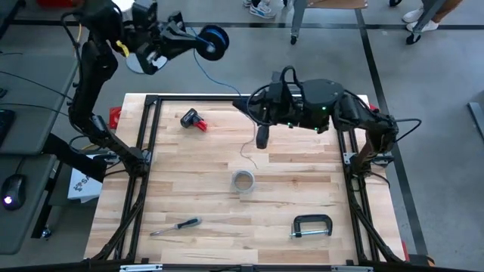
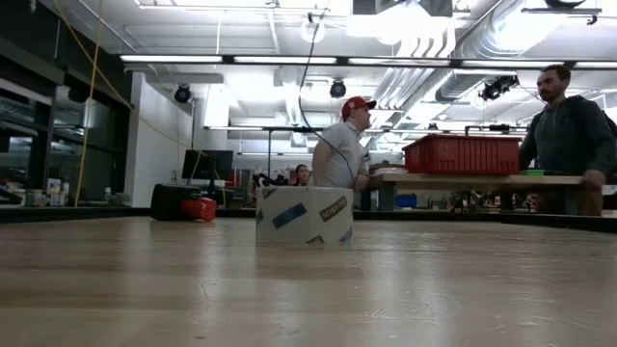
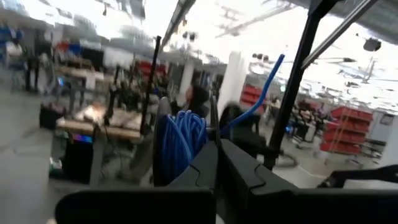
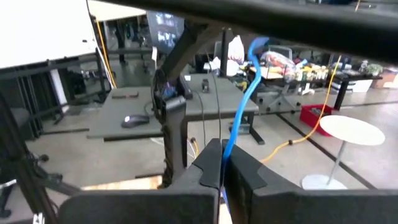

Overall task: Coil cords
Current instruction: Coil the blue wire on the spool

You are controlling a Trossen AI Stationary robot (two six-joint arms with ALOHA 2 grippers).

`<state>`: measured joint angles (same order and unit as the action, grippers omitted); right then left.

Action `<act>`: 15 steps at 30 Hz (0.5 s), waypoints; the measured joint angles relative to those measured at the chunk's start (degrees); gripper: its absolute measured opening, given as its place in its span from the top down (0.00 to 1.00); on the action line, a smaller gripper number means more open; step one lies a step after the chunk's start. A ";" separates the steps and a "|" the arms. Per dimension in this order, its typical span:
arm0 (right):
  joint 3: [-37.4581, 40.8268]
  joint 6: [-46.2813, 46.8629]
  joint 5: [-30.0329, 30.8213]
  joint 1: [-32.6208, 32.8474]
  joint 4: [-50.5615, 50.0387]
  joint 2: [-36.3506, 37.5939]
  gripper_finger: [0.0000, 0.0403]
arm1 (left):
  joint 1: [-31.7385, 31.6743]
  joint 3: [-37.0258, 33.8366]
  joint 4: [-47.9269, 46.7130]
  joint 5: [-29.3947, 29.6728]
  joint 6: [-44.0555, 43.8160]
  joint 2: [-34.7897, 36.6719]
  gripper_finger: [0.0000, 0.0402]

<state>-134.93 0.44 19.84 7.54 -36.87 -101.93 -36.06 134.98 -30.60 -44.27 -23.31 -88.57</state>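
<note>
Blue cord (image 1: 214, 41) coiled (raised past table edge), pinched by left tool (image 1: 189, 39), right tool (image 1: 262, 138) pinching its strand.

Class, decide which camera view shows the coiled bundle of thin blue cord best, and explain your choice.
The left wrist view: the coiled bundle of thin blue cord fills the middle, loops distinct, gripped by the left gripper. The high view shows it as a small coil beyond the table. The right wrist view shows only a strand through the right gripper. The low view misses it.
</note>
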 joint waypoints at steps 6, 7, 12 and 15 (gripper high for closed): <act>0.02 -0.41 3.42 1.79 -3.00 0.78 1.00 | -2.75 0.02 1.79 0.05 -1.59 1.66 1.00; 0.02 -0.36 3.90 2.03 -3.49 1.08 1.00 | -3.37 0.02 1.43 -0.13 -2.74 1.98 1.00; 0.02 -0.42 6.24 3.06 -4.40 2.07 1.00 | -6.28 0.01 -3.43 -2.15 -5.66 3.92 1.00; 0.02 -0.45 6.91 3.54 -4.56 2.74 1.00 | -7.38 0.02 -8.79 -2.36 -6.39 5.04 1.00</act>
<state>-134.91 -0.01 26.74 11.08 -41.43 -99.19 -43.44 134.99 -39.39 -46.63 -29.70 -83.53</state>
